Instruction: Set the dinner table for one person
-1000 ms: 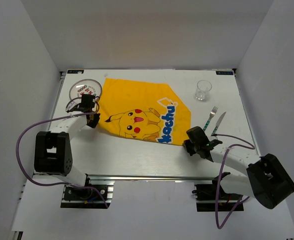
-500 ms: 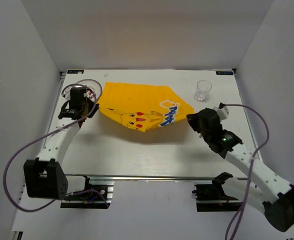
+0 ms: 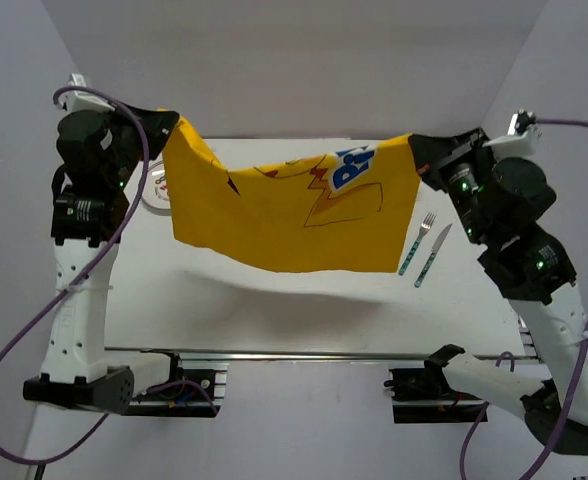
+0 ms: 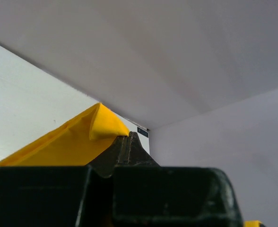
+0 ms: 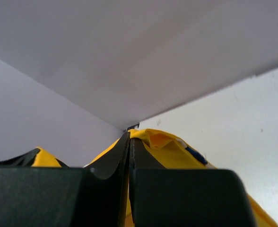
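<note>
The left claw (image 3: 171,124) and right claw (image 3: 415,146) each clenched a top corner of the yellow printed cloth (image 3: 294,215). It hung stretched above the large white wood-grained counter (image 3: 274,310), where a fork (image 3: 417,245) and knife (image 3: 432,256) lay.

Both arms high, spread wide; left hand (image 3: 168,122), right hand (image 3: 416,145) each pinched tight on cloth (image 3: 294,225) corner.

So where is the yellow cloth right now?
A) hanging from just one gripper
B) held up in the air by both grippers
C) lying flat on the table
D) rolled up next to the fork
B: the left gripper and the right gripper each pinch a top corner, and the cloth hangs between them above the table.
</note>
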`<control>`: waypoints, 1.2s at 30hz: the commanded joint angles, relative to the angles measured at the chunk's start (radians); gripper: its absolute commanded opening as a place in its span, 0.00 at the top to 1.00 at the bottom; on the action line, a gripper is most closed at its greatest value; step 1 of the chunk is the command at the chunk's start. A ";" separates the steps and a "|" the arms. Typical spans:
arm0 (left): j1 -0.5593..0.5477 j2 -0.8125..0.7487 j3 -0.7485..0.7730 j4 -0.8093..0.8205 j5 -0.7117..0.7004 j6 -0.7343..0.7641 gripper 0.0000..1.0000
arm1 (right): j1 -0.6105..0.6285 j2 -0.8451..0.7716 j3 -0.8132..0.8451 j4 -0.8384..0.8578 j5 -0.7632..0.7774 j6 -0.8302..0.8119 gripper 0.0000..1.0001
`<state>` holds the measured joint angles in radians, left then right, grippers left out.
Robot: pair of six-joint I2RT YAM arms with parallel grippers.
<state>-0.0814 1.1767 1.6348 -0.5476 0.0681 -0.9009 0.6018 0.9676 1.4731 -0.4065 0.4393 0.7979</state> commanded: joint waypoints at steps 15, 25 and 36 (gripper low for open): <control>0.032 0.589 0.451 0.118 0.225 -0.033 1.00 | -0.209 0.692 0.717 -0.022 -0.206 -0.262 1.00; 0.020 0.476 0.053 0.451 0.227 0.049 1.00 | -0.335 0.632 0.383 0.164 -0.546 -0.275 1.00; 0.011 -0.015 -0.884 0.627 0.268 -0.001 1.00 | -0.324 0.099 -0.704 0.520 -0.682 -0.161 1.00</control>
<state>-0.0647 1.2842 0.8906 0.0490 0.3046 -0.8829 0.2733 1.2144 0.8631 -0.0631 -0.1791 0.5892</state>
